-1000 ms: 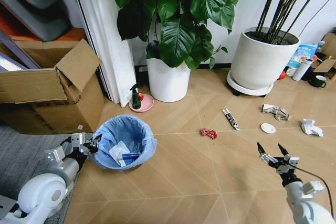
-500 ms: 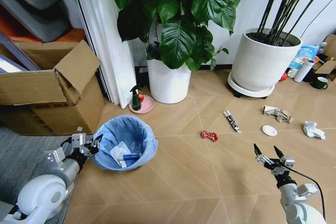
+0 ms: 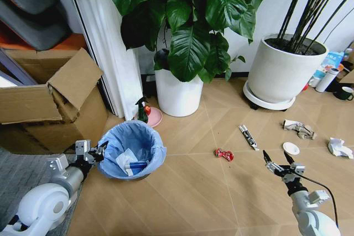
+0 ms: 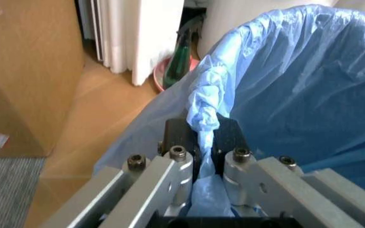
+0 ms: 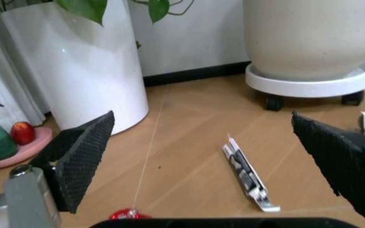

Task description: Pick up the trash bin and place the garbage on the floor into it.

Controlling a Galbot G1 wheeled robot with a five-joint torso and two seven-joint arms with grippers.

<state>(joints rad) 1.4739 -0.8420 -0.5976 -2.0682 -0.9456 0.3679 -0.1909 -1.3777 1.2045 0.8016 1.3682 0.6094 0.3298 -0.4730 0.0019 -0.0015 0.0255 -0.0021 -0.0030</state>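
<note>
Colour rundown: the trash bin (image 3: 133, 150) wears a crinkly light-blue bag, the floor (image 3: 193, 192) is warm tan wood in a chevron pattern, and the red scrap (image 3: 224, 155) pops at centre. Thin dark tube (image 3: 248, 137) has white bits, white round disc (image 3: 291, 148) right of it. Big white pots (image 3: 177, 93), deep green leaves (image 3: 191, 42), brown cardboard box (image 3: 50, 103) on the left, silvery left tool (image 3: 91, 153) with black pads

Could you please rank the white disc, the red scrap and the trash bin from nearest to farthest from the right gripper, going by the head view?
From the right gripper:
1. White disc, just beyond it, slightly to its right.
2. Red scrap, on the floor to its left.
3. Trash bin, far left, its rim pinched by the left gripper.
</note>
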